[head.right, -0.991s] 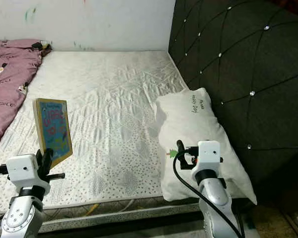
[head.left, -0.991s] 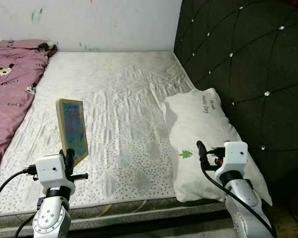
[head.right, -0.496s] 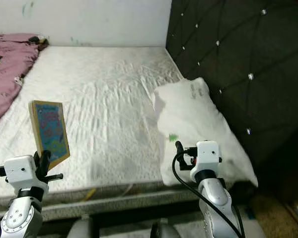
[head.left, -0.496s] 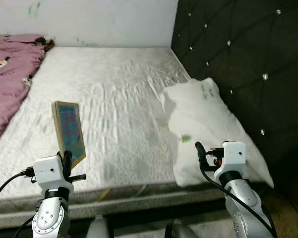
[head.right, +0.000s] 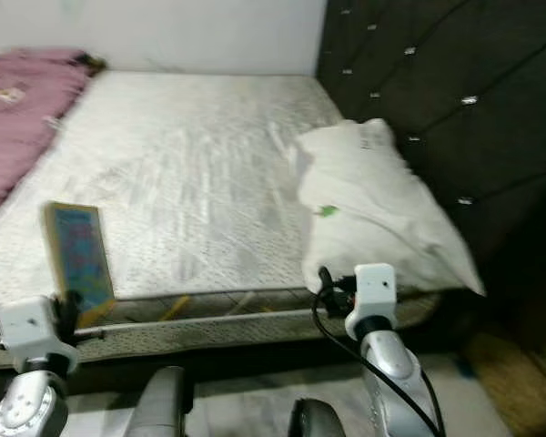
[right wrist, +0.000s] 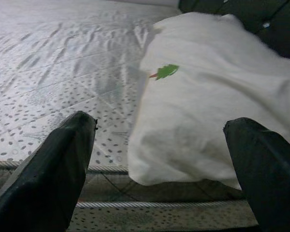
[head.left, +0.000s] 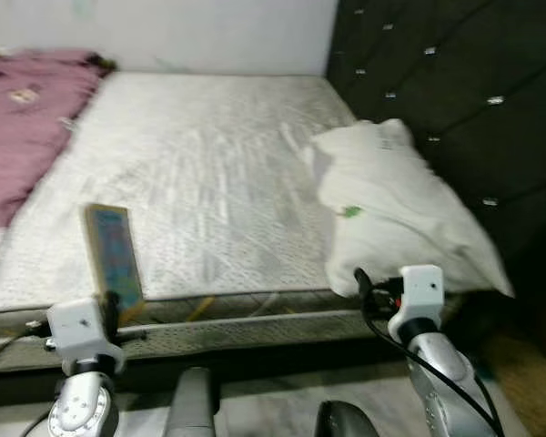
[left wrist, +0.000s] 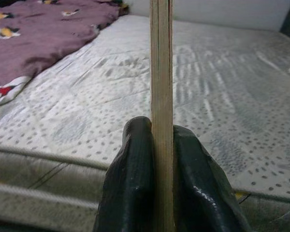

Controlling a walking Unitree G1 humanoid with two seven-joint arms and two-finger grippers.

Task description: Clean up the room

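Left pincer [left wrist: 162, 193] pinching thin book [head.left: 115, 259] upright by its lower edge off the bed [head.left: 209, 173], right pincer [right wrist: 159, 164] spread near pillow [head.left: 400, 214]; risk: walking jolts tipping book loose.

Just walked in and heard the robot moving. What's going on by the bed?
The robot stands at the edge of the bed, holding a thin book upright in its left gripper, fingers clamped on the lower edge. The right gripper is open and empty, pointing at the white pillow by the dark headboard. A purple blanket lies on the far left.
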